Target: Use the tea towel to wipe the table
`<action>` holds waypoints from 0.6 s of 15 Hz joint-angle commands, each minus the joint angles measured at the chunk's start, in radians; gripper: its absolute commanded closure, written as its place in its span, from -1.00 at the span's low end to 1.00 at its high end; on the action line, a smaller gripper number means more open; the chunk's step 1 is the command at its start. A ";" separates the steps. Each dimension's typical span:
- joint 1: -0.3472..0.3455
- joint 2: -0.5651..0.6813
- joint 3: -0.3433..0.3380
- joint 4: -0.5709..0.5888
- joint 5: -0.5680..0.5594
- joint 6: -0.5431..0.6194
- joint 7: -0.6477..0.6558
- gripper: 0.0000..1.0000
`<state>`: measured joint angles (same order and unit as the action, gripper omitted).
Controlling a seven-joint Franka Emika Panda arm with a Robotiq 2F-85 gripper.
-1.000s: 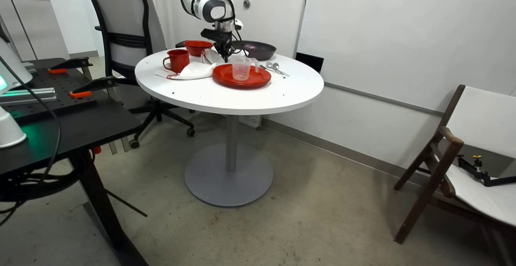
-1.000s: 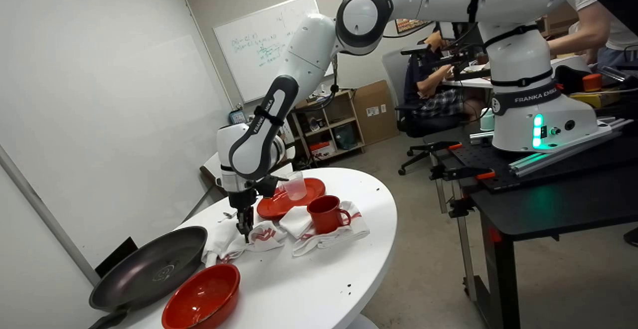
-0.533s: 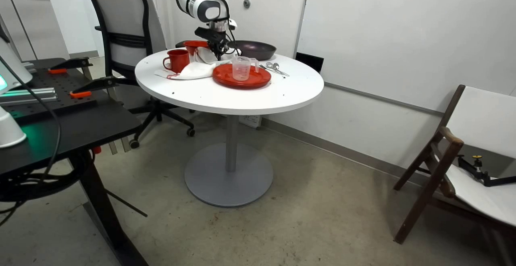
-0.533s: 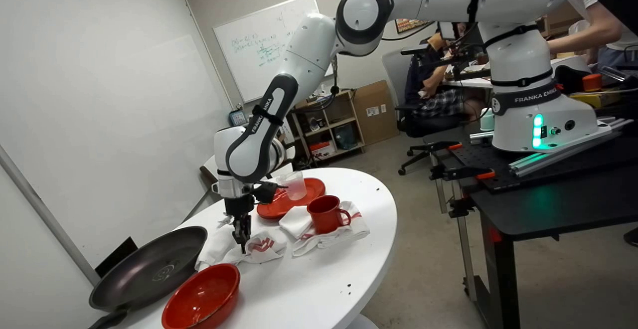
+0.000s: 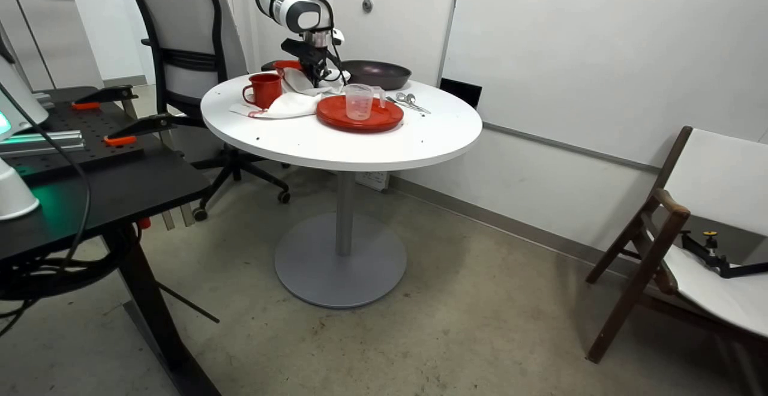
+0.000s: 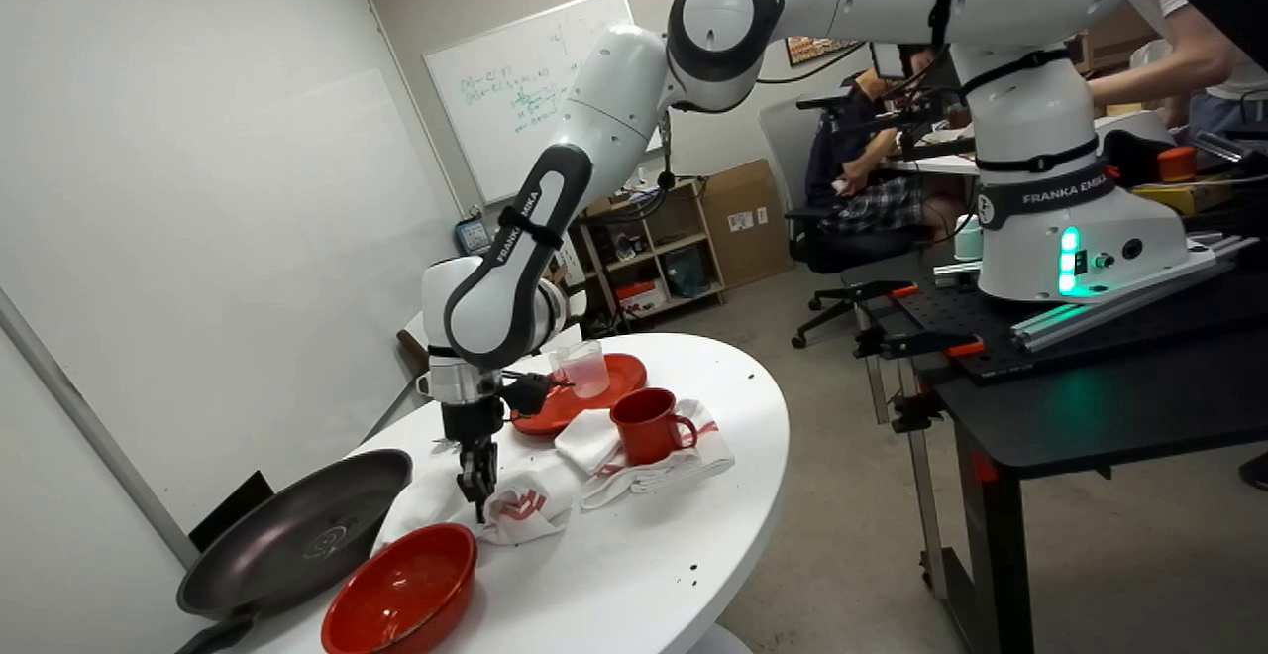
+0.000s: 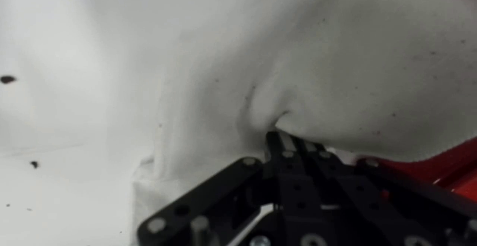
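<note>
Peering through the wrist view, I find my claw (image 7: 292, 141) pressed together on a fold of the tea towel (image 7: 354, 71), its blurred fingertips (image 7: 275, 139) running into a crease. I can't make out the towel's whole outline: in an exterior view the glossy red bowl (image 6: 401, 590) covers part of it. Soft, crumpled and dotted with dark specks (image 7: 394, 115), it lies bunched on the round white surface (image 6: 634, 555), red stripes beside the claw.
</note>
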<state>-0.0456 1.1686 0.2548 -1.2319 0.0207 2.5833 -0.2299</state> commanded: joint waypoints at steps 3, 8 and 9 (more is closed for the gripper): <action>0.007 0.004 -0.013 -0.031 0.017 0.018 -0.025 0.98; 0.034 -0.025 -0.090 -0.024 -0.035 -0.007 -0.012 0.98; 0.050 -0.030 -0.115 -0.022 -0.051 -0.009 -0.001 0.98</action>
<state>-0.0316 1.1589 0.2173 -1.2328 0.0082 2.5825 -0.2317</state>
